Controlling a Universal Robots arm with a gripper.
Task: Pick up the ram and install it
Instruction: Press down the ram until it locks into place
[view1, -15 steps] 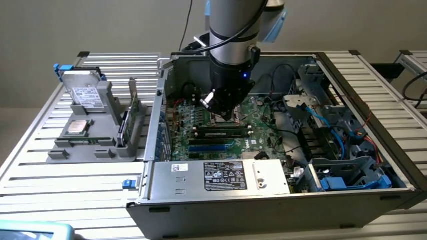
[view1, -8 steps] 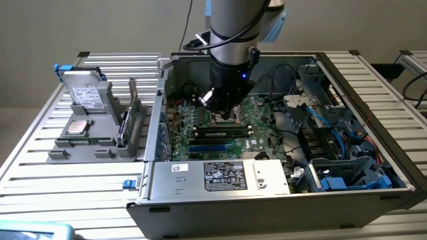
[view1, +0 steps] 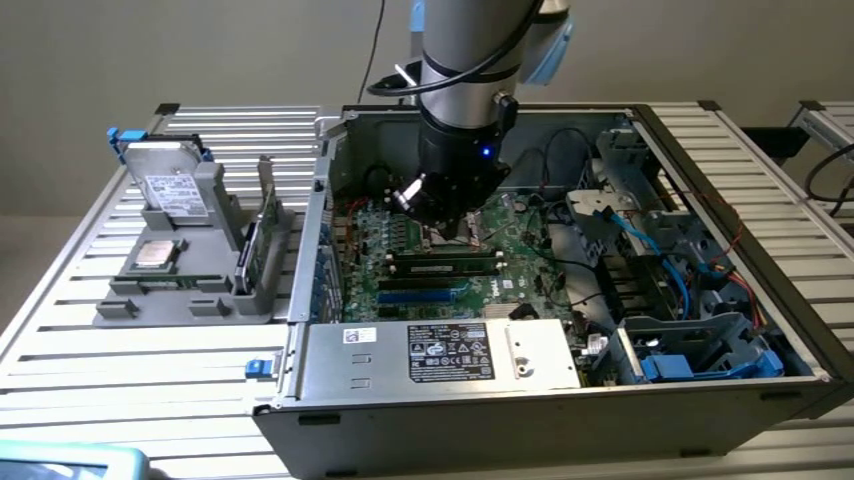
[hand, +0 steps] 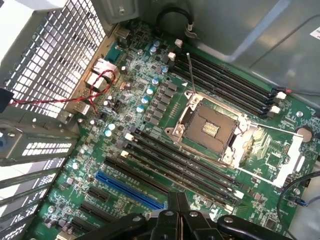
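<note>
The flat green printed motherboard (hand: 150, 145) carries long black plastic memory slots (hand: 180, 162), one bright blue expansion slot (hand: 127, 191) and a silver metal processor socket (hand: 210, 127), beside a perforated grey steel case wall (hand: 55, 45) crossed by red wires (hand: 95, 92).

The bench (view1: 80, 330) is ribbed, matt silver metal, and the computer case (view1: 534, 425) on it is smooth grey sheet metal. Inside, the motherboard (hand: 145, 90) shows glossy green laminate with black plastic slots (hand: 170, 160). At twelve o'clock the arm (view1: 467, 60) has a satin metal sleeve.
</note>
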